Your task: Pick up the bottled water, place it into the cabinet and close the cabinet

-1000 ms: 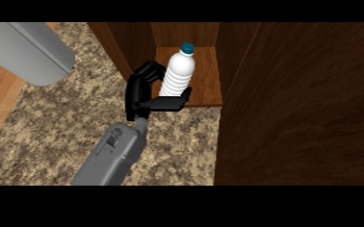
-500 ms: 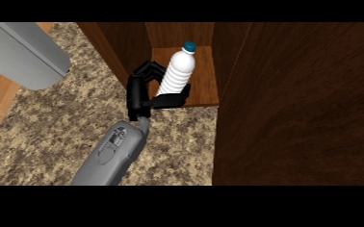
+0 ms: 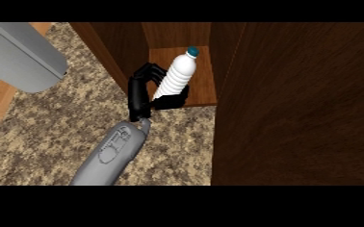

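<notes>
A white water bottle (image 3: 176, 77) with a teal cap leans to the right on the shelf of the open wooden cabinet (image 3: 202, 84). My left hand (image 3: 140, 96) is at the bottle's left side, by the shelf's front edge. Its fingers curl round the far side of the bottle's lower part and the thumb lies under the base, which it hides. The grey forearm runs down to the lower left. My right hand shows nowhere in the head view.
The cabinet's open door (image 3: 292, 106) fills the right side as a tall dark wooden panel. A large grey rounded object (image 3: 28, 57) sits at the upper left. Speckled stone counter (image 3: 64, 125) lies in front of the cabinet.
Almost nothing has moved. The hand stays curled on the bottle, which has shifted a touch to the right on the shelf.
</notes>
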Robot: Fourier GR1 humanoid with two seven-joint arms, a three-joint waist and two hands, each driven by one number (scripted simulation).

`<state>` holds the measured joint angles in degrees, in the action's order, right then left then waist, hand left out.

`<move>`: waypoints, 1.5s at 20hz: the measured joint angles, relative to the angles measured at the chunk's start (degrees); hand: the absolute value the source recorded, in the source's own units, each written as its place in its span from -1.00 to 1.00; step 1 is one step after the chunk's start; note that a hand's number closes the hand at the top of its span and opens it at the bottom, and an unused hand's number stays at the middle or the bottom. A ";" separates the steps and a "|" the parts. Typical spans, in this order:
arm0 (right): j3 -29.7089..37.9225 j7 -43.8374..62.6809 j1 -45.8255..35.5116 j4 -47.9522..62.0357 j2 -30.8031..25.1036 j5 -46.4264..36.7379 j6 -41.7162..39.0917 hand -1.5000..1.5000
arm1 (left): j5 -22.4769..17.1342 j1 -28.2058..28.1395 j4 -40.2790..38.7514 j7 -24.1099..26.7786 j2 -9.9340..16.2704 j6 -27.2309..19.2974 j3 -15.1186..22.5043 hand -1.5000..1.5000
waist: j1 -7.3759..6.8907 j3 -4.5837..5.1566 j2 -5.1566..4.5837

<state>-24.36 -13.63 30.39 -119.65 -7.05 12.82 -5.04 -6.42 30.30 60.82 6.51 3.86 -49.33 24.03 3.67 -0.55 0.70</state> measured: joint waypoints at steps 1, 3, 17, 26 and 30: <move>0.00 -0.26 0.02 0.03 -0.07 -0.12 -0.08 -1.00 | 0.87 0.28 -0.67 -0.15 0.13 -1.19 0.51 1.00 | 0.12 -0.04 0.02; 0.50 -0.30 -0.45 0.32 -0.12 0.10 -0.16 -1.00 | 1.95 0.71 -1.52 -0.27 0.43 -2.56 1.38 1.00 | 0.22 -0.08 -0.04; 0.41 -0.91 -1.02 1.60 0.34 0.23 -0.02 -1.00 | 0.51 22.63 -29.92 2.30 1.30 7.11 -7.12 -1.00 | 1.37 0.45 -1.91; 1.20 -2.30 0.73 0.96 -1.00 0.65 -0.74 -1.00 | -3.28 25.58 -35.91 12.60 -1.11 11.98 -14.18 -1.00 | 0.64 0.16 -1.09; 1.46 -1.97 0.23 0.59 -0.86 0.72 -0.32 -1.00 | -6.24 26.41 -36.34 19.58 -2.07 16.57 -18.09 -1.00 | 0.10 0.23 -1.16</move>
<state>-22.90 -15.60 30.63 -119.06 -7.91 13.54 -5.36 -12.67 56.71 24.48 26.10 1.79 -32.76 5.94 3.77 -0.32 -0.46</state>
